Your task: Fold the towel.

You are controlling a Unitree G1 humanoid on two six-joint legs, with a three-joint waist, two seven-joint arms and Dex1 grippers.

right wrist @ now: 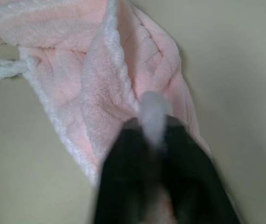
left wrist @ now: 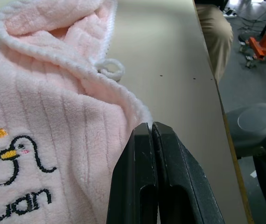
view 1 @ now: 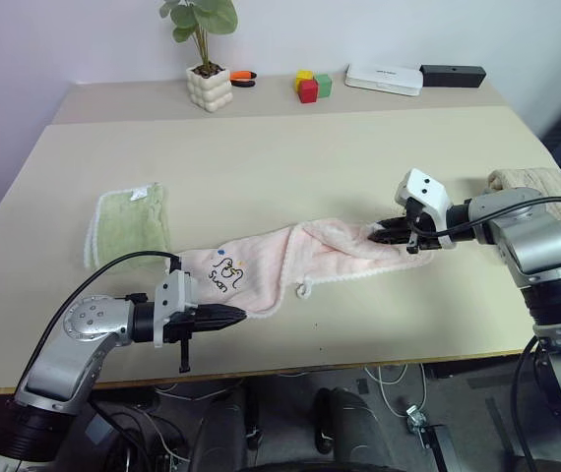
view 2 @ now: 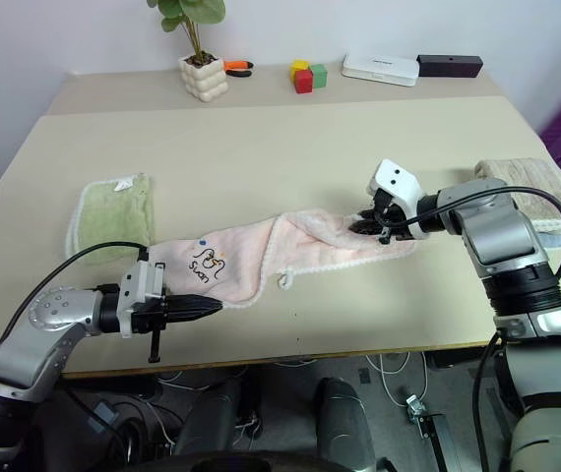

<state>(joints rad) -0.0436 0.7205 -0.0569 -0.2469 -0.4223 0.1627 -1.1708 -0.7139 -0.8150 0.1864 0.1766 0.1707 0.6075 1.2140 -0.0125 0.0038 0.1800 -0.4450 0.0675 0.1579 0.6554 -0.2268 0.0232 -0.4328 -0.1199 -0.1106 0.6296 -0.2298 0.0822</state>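
The towel point(view 1: 290, 258) lies stretched between both grippers; left gripper point(view 1: 233, 316) jaws are shut empty beside its edge; right gripper point(view 1: 387, 233) jaws pinch its far end.

The only readable writing is dark embroidered lettering on the pale pink fluffy terry towel point(left wrist: 53, 140), sewn just under a small outlined bird motif with a yellow beak; in the left wrist view the letters "uan" are clear, and in the head views the whole word looks like "Swan", though the first letters are too small to be sure. No other text, label or number is legible.
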